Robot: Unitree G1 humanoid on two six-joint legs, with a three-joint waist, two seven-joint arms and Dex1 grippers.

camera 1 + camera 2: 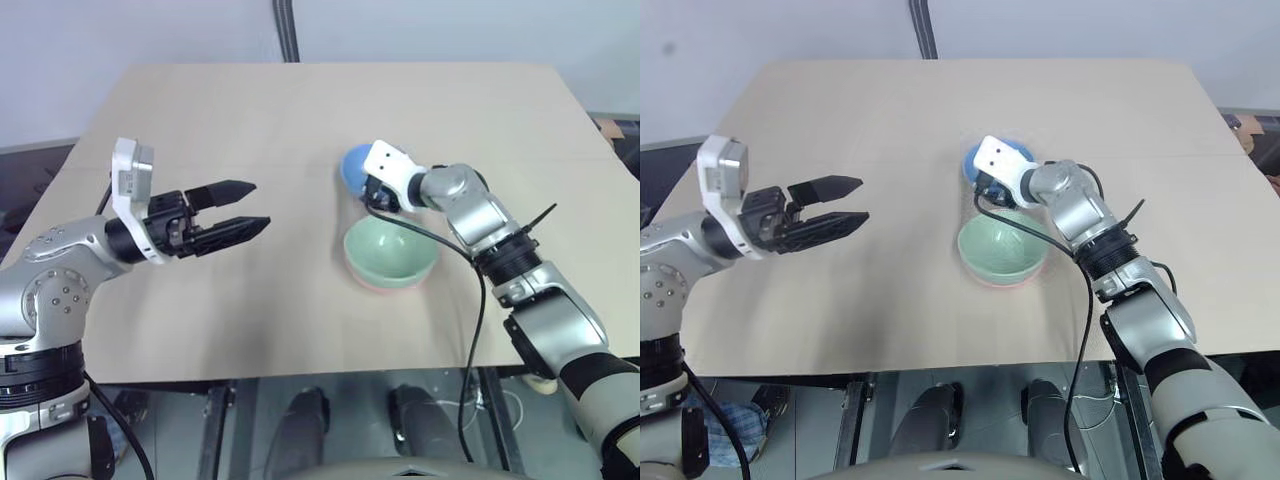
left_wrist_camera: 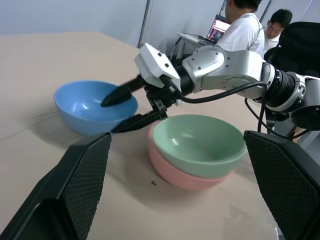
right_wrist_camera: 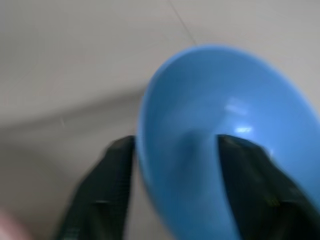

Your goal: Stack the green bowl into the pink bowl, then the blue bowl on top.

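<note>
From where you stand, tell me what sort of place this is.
Probably an office or lab used for robot trials: a plain beige table bearing only plastic bowls, and beyond it two seated people at a desk with an open laptop.

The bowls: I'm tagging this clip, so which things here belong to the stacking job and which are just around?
Job: green bowl nested in pink bowl; blue bowl, right gripper straddling its rim.
Around: table, open left gripper, laptop, two seated people.

**Bowls right of desk centre**

Green bowl (image 1: 390, 250) nested in pink bowl (image 2: 186, 176), right of desk (image 1: 250, 120) centre. Blue bowl (image 2: 87, 106) just behind them toward far edge. Right gripper (image 2: 120, 112) jaws straddle blue bowl's rim; left gripper (image 1: 238, 208) well left.
</note>
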